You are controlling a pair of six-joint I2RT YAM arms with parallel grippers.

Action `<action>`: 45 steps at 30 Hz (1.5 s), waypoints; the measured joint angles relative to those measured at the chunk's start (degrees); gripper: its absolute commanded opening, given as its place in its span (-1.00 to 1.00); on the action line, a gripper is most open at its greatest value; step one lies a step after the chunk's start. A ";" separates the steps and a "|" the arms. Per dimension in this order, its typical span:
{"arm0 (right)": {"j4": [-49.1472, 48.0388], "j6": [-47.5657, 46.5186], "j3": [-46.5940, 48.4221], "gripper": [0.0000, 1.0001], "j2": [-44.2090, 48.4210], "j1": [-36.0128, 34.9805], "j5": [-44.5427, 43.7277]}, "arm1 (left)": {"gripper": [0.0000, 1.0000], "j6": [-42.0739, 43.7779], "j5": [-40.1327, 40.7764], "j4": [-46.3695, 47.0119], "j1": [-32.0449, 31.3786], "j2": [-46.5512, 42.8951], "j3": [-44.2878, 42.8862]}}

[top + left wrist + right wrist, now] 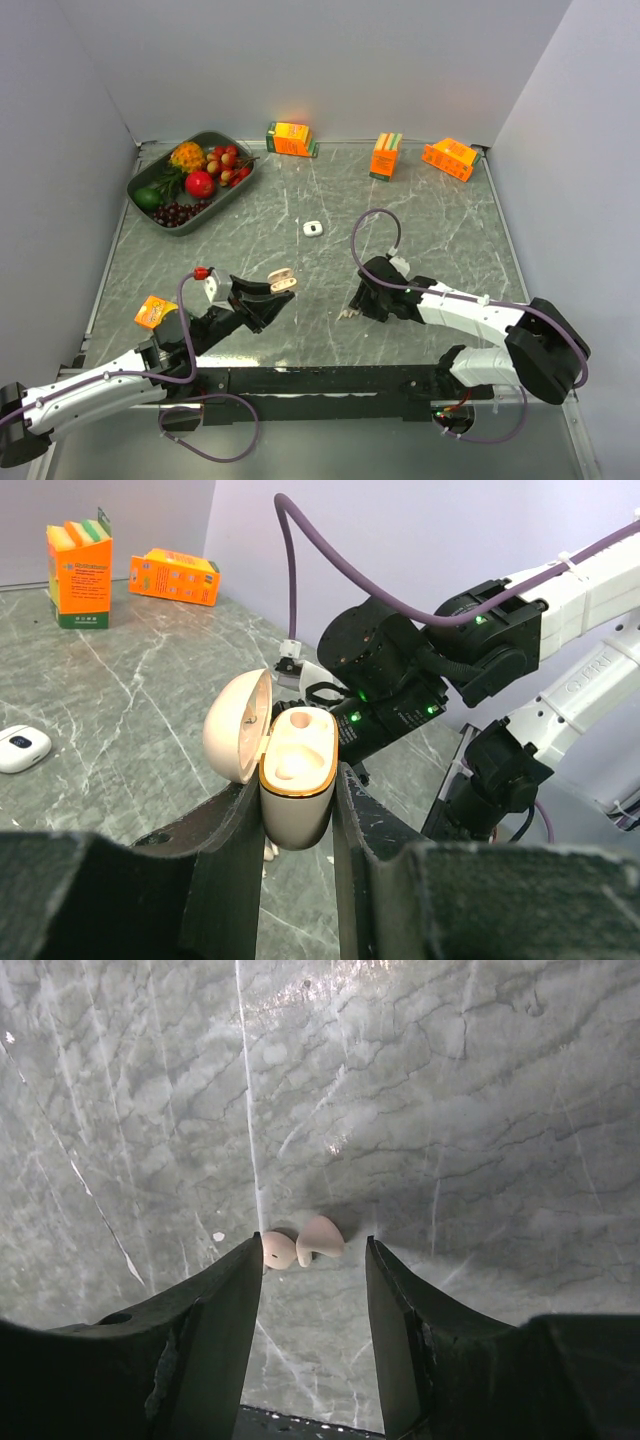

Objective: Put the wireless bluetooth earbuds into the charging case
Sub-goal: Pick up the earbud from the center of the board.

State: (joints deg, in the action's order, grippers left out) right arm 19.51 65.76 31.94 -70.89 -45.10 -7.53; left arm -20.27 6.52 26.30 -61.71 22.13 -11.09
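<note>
My left gripper (297,798) is shut on the charging case (296,765), a pale-beige shell with a gold rim. It is held upright above the table with its lid swung open to the left. From above, the case (282,281) sits at the tip of the left gripper (268,293). Two stubby pale earbuds (300,1245) lie touching each other on the marble table. My right gripper (313,1244) hangs open just over them, and the left one sits against the left fingertip. In the top view the earbuds (347,314) lie under the right gripper (357,304).
A small white case-like object (314,228) lies mid-table. A grey tray (238,172) of fruit stands at the back left. Orange cartons stand along the back (290,138), (385,155), (450,158), and another (155,312) lies by the left arm.
</note>
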 measured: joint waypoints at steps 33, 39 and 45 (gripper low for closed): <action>-1.38 -1.18 0.55 -0.41 -3.74 0.02 2.10 | -0.98 -0.44 0.46 -1.09 -0.63 0.70 0.00; -1.31 -1.36 0.68 -0.44 -3.69 0.02 2.21 | -0.97 -0.46 0.50 -1.11 -0.63 0.74 -0.02; 0.57 -2.27 1.36 -0.45 -1.86 0.02 1.44 | -0.97 -0.46 0.92 -1.36 -0.63 0.74 0.00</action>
State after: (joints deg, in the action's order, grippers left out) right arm 20.08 63.48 33.30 -72.75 -45.08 -6.09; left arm -20.73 7.44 24.95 -62.35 22.87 -11.09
